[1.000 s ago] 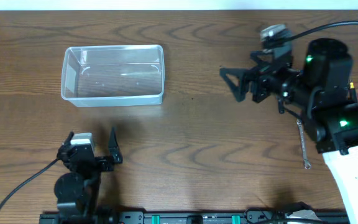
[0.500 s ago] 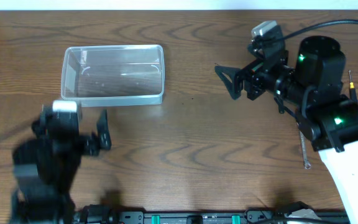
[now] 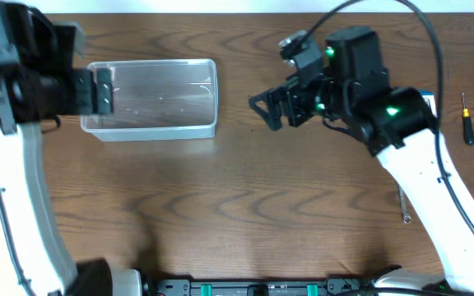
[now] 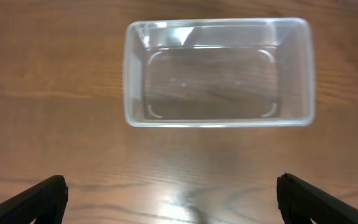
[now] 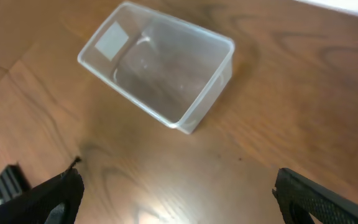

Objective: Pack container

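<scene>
Left claw [image 3: 97,89] jumped to container [image 3: 159,99], right claw [image 3: 263,111] swung left; both open, empty. Nothing packed: you should grip container next.

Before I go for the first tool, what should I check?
1. Container upright and empty: ok.
2. Left gripper open, nothing held: ok.
3. Right gripper open, nothing held: ok.
4. Wrench fully in view for a grasp: not ok, the right arm covers its upper end.
5. Screwdriver lying free, nothing touching it: ok.
</scene>
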Controlling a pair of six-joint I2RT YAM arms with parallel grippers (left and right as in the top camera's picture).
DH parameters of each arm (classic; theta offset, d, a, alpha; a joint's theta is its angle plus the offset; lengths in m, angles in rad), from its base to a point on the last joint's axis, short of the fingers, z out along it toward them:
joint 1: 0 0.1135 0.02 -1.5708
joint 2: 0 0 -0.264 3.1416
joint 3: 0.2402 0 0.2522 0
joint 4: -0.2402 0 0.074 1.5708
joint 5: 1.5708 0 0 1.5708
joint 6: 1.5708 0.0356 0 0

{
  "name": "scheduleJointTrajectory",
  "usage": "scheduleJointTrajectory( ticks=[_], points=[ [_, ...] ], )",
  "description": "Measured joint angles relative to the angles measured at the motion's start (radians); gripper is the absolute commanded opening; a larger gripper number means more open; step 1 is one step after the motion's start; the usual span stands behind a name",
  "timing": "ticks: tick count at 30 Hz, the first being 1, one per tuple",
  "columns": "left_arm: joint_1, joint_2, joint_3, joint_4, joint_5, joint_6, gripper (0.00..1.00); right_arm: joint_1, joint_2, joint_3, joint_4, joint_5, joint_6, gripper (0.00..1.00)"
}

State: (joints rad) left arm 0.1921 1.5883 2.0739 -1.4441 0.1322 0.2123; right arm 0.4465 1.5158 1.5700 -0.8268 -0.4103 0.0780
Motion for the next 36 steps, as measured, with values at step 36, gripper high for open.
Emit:
scheduleJointTrajectory(
  ticks=[36],
  points=[
    [0.285, 0.252, 0.013, -0.014, 0.209, -0.055, 0.98, 0.127, 0.499, 0.151, 0.099, 0.102, 0.169, 0.99]
  ],
)
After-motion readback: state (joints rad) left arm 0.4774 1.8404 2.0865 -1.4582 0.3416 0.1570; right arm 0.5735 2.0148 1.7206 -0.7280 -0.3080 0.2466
